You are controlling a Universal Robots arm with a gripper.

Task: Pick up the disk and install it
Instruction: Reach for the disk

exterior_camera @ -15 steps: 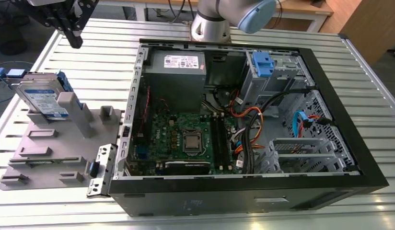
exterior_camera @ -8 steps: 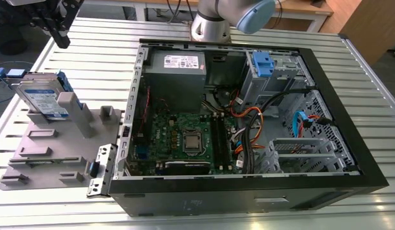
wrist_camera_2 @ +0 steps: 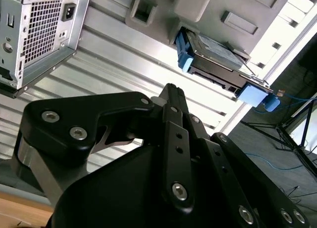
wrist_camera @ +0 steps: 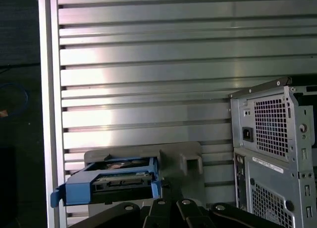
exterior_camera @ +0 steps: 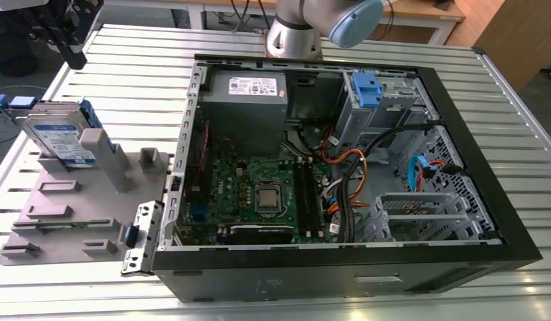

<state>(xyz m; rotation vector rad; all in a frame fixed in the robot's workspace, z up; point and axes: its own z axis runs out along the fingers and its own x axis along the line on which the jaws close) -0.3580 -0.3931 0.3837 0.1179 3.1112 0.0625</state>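
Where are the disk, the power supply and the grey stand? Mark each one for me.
the disk (exterior_camera: 56,138): exterior view, on its labelled flat face.
the power supply (exterior_camera: 244,112): exterior view, on its plain grey face.
the grey stand (exterior_camera: 75,215): exterior view, on the bare flat base.

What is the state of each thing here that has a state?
disk: standing on edge in the grey holder, not yet installed.
computer case: lying on its side, side panel off, inside exposed.
claw: raised, apart from the disk.
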